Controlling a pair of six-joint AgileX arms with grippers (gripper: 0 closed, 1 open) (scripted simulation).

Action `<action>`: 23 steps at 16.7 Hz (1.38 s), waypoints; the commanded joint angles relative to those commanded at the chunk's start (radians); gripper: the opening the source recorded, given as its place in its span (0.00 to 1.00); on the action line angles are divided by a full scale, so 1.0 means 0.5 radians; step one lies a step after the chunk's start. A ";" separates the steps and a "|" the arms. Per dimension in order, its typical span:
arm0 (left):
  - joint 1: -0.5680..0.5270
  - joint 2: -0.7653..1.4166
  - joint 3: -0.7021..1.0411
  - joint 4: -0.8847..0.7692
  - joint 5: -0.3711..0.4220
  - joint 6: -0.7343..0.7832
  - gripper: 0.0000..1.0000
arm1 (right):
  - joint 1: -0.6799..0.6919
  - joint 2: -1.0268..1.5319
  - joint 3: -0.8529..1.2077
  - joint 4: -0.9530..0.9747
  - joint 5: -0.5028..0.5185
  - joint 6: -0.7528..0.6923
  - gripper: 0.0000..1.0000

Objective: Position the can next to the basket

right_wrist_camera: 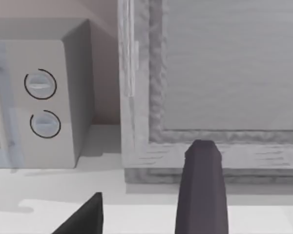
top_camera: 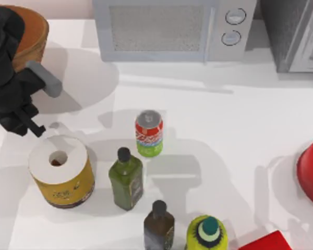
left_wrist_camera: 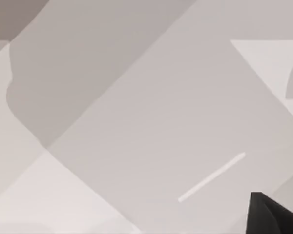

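Jaws on my left gripper (top_camera: 34,127), at the frame's left edge, hold nothing; their gap I cannot tell. Can (top_camera: 148,133) stands mid-desk, well apart from the basket (top_camera: 34,39) at upper left. I should approach level, clearing the yellow cylinder (top_camera: 61,171).

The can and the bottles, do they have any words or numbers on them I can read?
None can be read.
Can: red and blue marks on its white band, too blurred to read.
Yellow cylinder: dark print low on its side, too small to read.
Bottles: no legible label.
Microwave: two dials, no readable numbers.
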 joint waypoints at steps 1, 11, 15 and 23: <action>0.001 -0.005 -0.003 0.000 0.001 0.002 0.00 | 0.000 0.000 0.000 0.000 0.000 0.000 1.00; -0.417 0.066 0.811 -0.305 0.110 -0.866 0.00 | 0.000 0.000 0.000 0.000 0.000 0.000 1.00; -0.739 0.311 1.257 -0.529 0.131 -1.682 0.00 | 0.000 0.000 0.000 0.000 0.000 0.000 1.00; -1.222 0.872 1.655 -0.744 0.029 -2.741 0.00 | 0.000 0.000 0.000 0.000 0.000 0.000 1.00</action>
